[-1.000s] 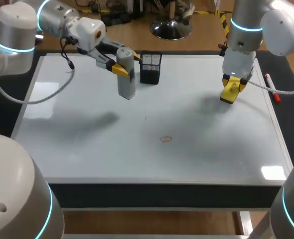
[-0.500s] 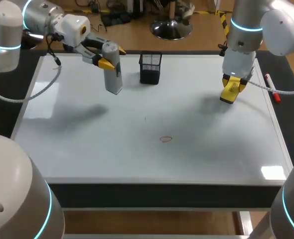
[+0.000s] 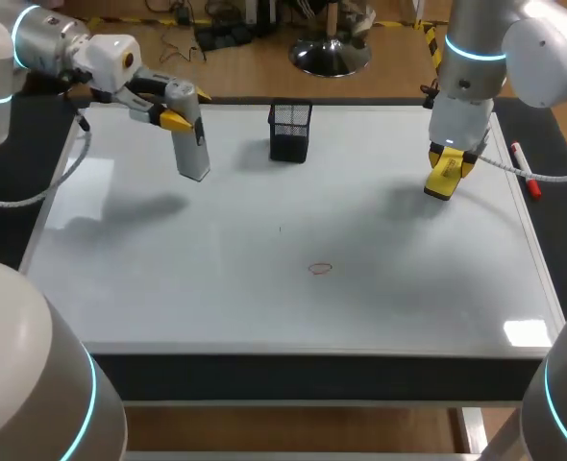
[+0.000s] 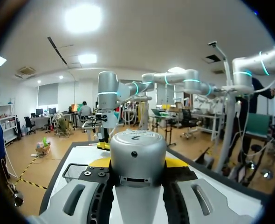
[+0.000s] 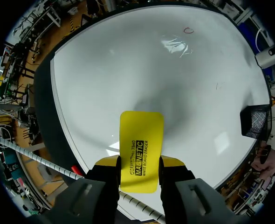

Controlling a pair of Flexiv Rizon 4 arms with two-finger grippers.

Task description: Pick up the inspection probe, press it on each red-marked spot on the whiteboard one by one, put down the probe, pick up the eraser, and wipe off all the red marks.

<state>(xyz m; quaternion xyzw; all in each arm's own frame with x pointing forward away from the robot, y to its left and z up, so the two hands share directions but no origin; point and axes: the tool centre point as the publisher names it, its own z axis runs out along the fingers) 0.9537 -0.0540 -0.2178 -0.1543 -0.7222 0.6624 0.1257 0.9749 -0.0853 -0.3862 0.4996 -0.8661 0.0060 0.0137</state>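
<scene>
Whiteboard (image 3: 216,288) upper left: your left gripper (image 3: 185,108) clamps the grey probe (image 3: 192,154), black mesh basket (image 3: 290,132) near its right. Upper right, your right gripper (image 3: 445,169) grasps the yellow eraser (image 3: 440,185); red mark (image 3: 320,269) lies mid-board.

The left arm (image 3: 43,38) extended in from the far left corner with its wrist nearly level. The left gripper (image 3: 187,108) was clamped on the upright grey inspection probe (image 3: 189,149). The right arm (image 3: 476,58) stood steeply at the far right. The right gripper (image 3: 447,161) pointed straight down, both fingers pinching the yellow eraser (image 3: 441,182).
</scene>
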